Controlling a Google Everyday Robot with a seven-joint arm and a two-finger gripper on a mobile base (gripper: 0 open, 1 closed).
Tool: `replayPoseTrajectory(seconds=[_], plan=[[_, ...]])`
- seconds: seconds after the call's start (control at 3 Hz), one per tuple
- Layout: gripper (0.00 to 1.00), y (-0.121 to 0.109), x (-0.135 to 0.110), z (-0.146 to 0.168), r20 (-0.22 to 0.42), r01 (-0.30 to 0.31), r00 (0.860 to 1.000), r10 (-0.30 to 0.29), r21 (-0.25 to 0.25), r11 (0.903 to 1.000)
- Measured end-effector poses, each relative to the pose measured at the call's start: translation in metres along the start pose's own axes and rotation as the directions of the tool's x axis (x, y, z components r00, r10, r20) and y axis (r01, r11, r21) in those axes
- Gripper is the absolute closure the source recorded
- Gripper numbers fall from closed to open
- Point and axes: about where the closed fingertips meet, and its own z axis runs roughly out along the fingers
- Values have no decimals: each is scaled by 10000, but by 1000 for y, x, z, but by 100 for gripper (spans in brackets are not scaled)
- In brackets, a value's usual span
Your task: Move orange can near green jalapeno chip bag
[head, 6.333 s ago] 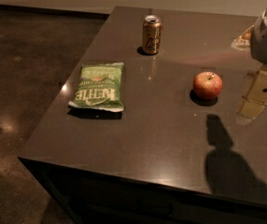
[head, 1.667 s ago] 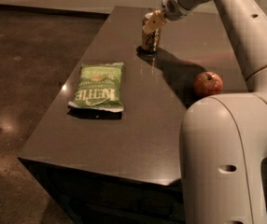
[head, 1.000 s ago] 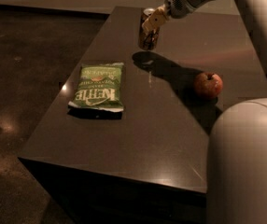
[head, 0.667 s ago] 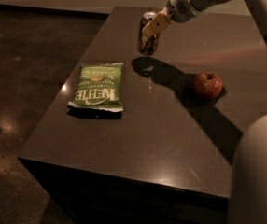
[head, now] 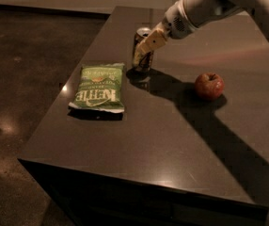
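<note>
The orange can (head: 143, 51) is upright, a brownish-orange drink can with a silver top, just right of the far end of the green jalapeno chip bag (head: 98, 87). The bag lies flat on the dark table (head: 139, 140) with white "KETTLE" lettering. My gripper (head: 145, 48) comes in from the upper right on a white arm and is shut on the can, with a pale finger across its front. I cannot tell whether the can's base touches the table.
A red apple (head: 209, 85) sits on the table to the right of the can. The table's left edge runs close to the bag, with dark floor (head: 26, 79) beyond. The arm's shadow crosses the table's right half.
My gripper took hold of the can at the far part of the table and carried it nearer and leftward, down toward the chip bag. The bag and the apple have not moved.
</note>
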Motion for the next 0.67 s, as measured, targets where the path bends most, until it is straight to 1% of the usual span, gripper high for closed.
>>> replayPoseTrajectory(seconds=[0.33, 0.67], plan=[[82, 19, 0, 7, -16, 380, 9993, -381, -276, 9989], [59, 32, -7, 14, 39, 755, 9971, -754, -506, 9959]])
